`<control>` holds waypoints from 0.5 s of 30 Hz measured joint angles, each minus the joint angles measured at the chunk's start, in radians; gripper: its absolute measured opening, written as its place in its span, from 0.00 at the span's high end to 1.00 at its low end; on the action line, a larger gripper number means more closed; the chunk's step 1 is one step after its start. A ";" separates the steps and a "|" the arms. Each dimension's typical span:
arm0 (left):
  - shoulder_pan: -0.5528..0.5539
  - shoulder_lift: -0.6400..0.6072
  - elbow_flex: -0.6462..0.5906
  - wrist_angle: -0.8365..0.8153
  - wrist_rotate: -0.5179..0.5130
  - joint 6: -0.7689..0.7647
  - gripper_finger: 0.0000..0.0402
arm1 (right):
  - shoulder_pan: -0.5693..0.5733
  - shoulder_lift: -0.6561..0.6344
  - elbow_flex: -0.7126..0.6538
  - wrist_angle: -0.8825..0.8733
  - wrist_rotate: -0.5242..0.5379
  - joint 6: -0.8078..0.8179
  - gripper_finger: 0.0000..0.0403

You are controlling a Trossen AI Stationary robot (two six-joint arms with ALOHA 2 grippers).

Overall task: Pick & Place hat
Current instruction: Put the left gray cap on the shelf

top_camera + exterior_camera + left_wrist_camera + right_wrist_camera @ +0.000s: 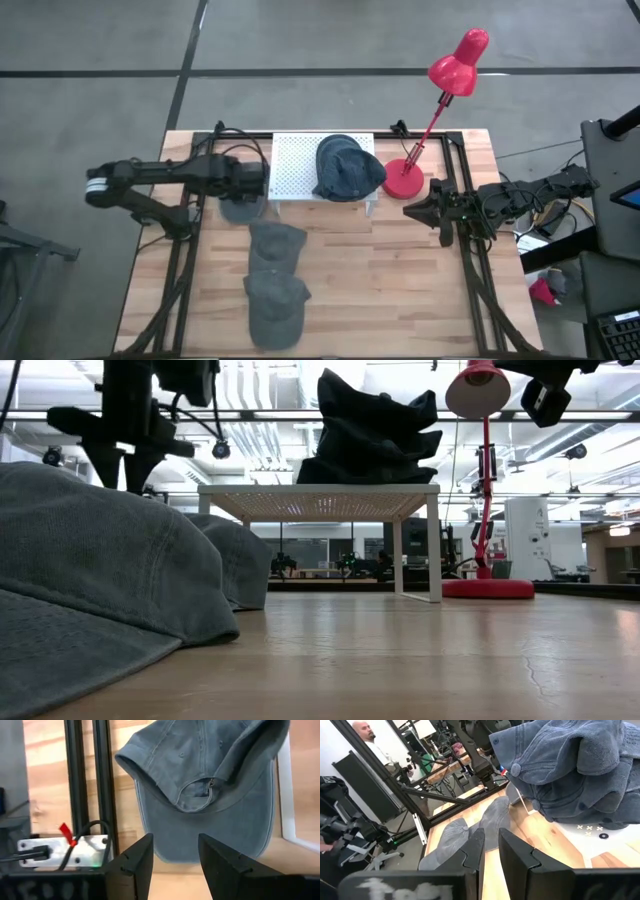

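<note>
Several grey-blue caps are here. One cap (pixel 240 209) (pixel 210 790) lies flat on the table beside the white stand's left edge. My left gripper (pixel 262 182) (pixel 175 855) (pixel 128 472) hovers above it, open and pointing down, clear of the cloth. Two more caps (pixel 277 243) (pixel 275 305) lie on the table toward the near edge. A pile of caps (pixel 348 168) (pixel 370 435) (pixel 570 770) rests on top of the white perforated stand (pixel 290 165). My right gripper (pixel 414 212) (pixel 491 847) waits right of the stand, its fingers a narrow gap apart, holding nothing.
A red desk lamp (pixel 405 180) (pixel 487 480) stands on the table just right of the stand, between it and my right arm. Black frame rails (pixel 85 785) run along both table sides. Bare wood (pixel 400 280) lies toward the near right. A person stands in the room beyond.
</note>
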 joint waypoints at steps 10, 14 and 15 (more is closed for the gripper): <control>0.127 -0.042 -0.135 0.079 -0.015 -0.024 0.61 | 0.000 0.000 0.000 0.000 0.005 0.003 0.87; 0.178 -0.042 -0.181 0.106 0.001 -0.024 0.61 | 0.000 0.000 0.000 0.000 0.005 0.003 0.87; 0.186 -0.042 -0.189 0.109 0.004 -0.024 0.61 | 0.000 0.000 0.000 0.000 0.005 0.003 0.87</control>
